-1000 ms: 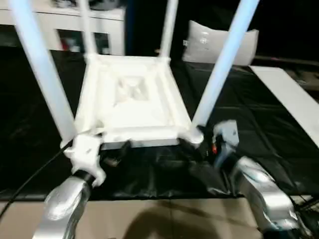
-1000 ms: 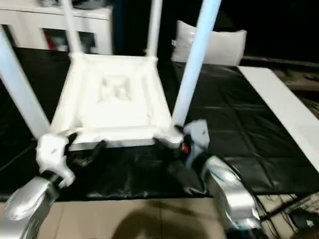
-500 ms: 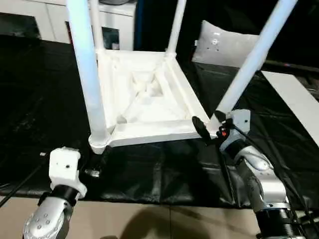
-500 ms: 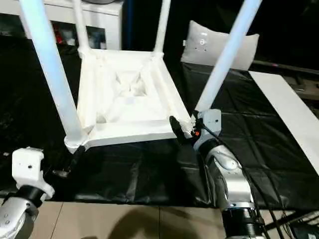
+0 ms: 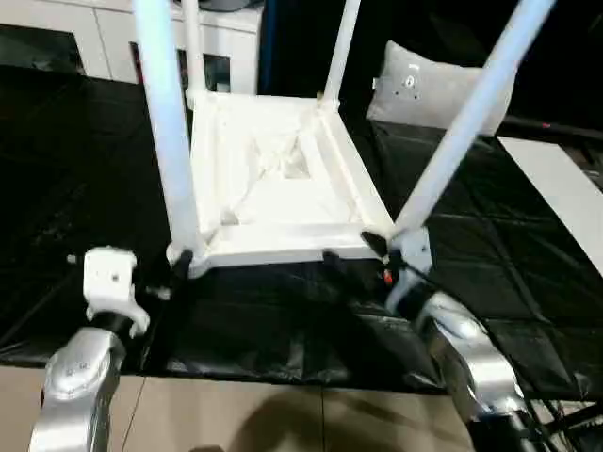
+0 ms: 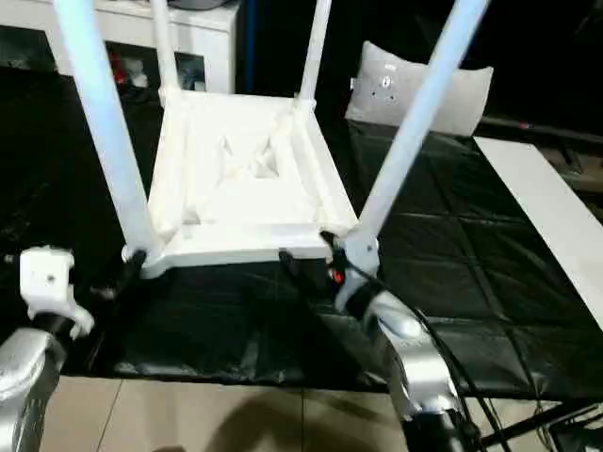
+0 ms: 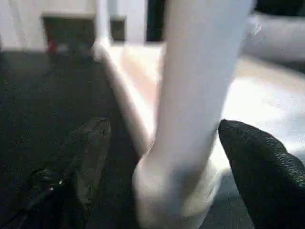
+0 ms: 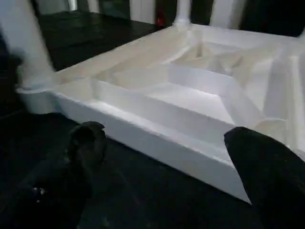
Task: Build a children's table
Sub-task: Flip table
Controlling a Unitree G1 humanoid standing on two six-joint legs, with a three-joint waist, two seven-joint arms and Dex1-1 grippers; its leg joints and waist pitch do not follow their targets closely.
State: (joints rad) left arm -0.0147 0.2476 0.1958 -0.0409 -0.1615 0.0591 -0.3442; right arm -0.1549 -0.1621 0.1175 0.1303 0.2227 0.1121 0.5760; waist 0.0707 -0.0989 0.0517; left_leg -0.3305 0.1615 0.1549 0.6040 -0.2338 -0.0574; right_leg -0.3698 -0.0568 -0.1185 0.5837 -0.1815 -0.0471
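The four legs of the children's table (image 5: 273, 188) are running out of the top edge in the head views, so their far ends are cut off. The table is lying upside down on a black sheet (image 5: 509, 273), its ribbed underside facing up and its legs pointing up. The sheet is covering whatever is carrying it, so I cannot tell whether that is a desk or the floor. A white cabinet (image 5: 85, 28) behind it is partly cut off, and a pale cushion-like thing (image 5: 433, 89) beyond the far right corner is hard to make out.

The left gripper (image 7: 162, 143) is standing with its jaws wide apart on either side of the near left leg (image 7: 200, 95), just above its corner socket; neither finger (image 7: 88, 152) is plainly touching the leg. The right gripper (image 8: 162, 143) is hanging at the near right corner, its jaws spread wide and holding nothing. One finger (image 8: 271, 162) is sitting near the near rim of the top; whether it is touching the rim is unclear.
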